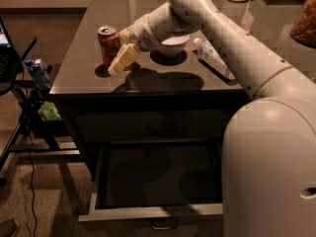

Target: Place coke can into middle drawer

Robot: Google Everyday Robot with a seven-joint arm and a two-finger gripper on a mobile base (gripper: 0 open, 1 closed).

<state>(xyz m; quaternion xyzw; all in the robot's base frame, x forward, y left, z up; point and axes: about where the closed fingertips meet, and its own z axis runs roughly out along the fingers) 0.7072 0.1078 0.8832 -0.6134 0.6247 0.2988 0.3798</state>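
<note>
Though the middle drawer point(158, 181) stands open, the coke can point(109, 44) sits on the tabletop point(79, 78), the gripper point(122, 60) just beside it, fully open.

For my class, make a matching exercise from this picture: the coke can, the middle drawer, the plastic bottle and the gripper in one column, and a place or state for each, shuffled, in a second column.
Column one
1. coke can
2. middle drawer
3. plastic bottle
4. gripper

Column two
A. lying on its side on the countertop, right of the bowl
B. pulled open, below the countertop
C. standing upright near the countertop's left edge
D. at the end of the arm, just right of the coke can

Pairs: 1-C, 2-B, 3-A, 4-D
</note>
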